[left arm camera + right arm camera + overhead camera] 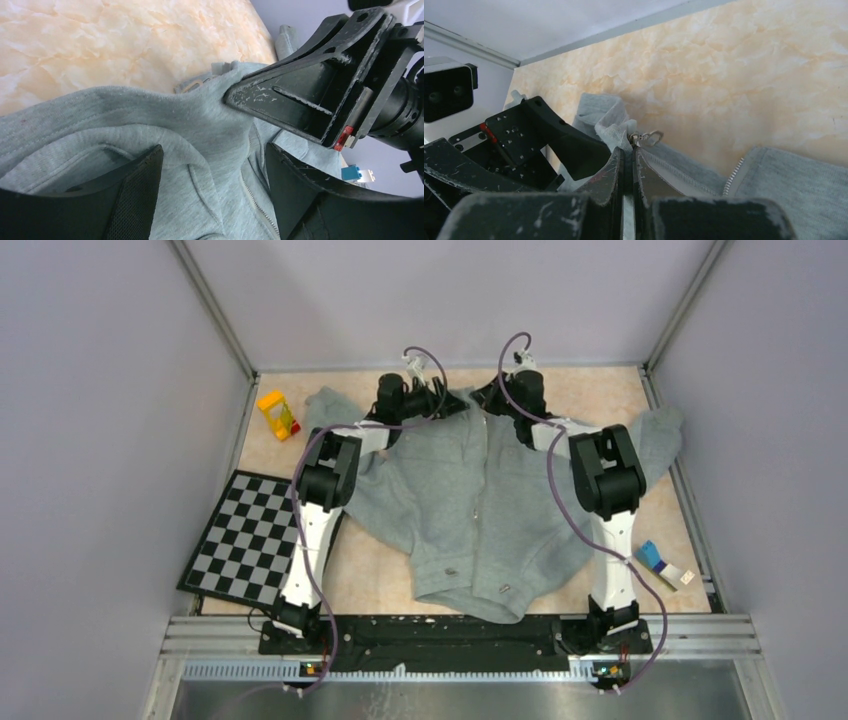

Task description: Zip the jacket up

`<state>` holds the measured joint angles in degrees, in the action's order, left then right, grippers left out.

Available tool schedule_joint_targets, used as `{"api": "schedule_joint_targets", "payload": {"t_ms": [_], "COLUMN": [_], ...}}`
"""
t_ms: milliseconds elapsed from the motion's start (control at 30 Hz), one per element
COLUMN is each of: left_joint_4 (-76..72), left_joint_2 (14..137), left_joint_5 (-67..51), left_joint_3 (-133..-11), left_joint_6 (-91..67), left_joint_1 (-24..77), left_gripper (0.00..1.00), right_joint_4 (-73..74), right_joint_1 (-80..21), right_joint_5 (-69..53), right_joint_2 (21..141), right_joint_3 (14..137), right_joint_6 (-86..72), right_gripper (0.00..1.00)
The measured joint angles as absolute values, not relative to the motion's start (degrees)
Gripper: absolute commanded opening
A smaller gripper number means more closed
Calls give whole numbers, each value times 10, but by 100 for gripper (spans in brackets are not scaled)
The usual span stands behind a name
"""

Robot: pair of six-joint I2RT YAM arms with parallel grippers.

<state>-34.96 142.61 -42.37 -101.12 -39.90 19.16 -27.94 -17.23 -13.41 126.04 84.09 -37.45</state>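
The jacket (470, 510) lies front-up on the table (370, 585), collar nearest the arm bases, sleeves spread to either side, hem farthest; at the hem, the left gripper (212, 155) hangs with jaws spread over grey fabric; just beside it, the right gripper (628, 152) has jaws pressed together, pinching the hem edge; the zipper pull (647, 136) protrudes beyond its tips.

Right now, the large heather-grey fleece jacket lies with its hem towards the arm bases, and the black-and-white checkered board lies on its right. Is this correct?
Not quite. The black-and-white checkered board lies on the left of the heather-grey fleece jacket, not on its right, as the top external view shows. The hem points away from the arm bases.
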Motion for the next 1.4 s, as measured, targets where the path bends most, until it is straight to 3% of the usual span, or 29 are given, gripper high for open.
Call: {"api": "schedule_joint_targets", "payload": {"t_ms": [100, 267, 467, 667, 833, 1133, 1200, 1400], "left_joint_4": [-364, -357, -335, -317, -312, -330, -334, -354], "left_joint_2": [1440, 1452, 1457, 1457, 1457, 1457, 1456, 1456], "left_joint_5": [-436, -441, -431, -420, -413, -391, -386, -392], "left_joint_3": [-1023, -1035, -1057, -1059, -1059, -1022, -1002, -976], "left_joint_6": [-415, -424, -409, -388, -382, -378, -378, -405], "left_joint_1": [191, 192, 197, 205, 212, 206, 199, 185], "left_gripper": [81, 67, 76, 46, 2, 0, 0, 0], "right_joint_4": [-279, -279, -276, -272, -256, -241, -250, -265], "right_joint_1": [-173, -179, -195, -204, -205, -207, -202, -186], "right_joint_5": [-134, -131, -102, -74, -57, -88, -105, -144], "right_joint_2": [1261, 1260, 1253, 1244, 1244, 1232, 1218, 1208], "right_joint_3": [834, 832, 832, 821, 821, 819, 805, 791], "right_joint_6": [-387, -399, -403, -404, -403, -369, -365, -366], "right_gripper": [0, 0, 0, 0, 0, 62, 69, 72]}}
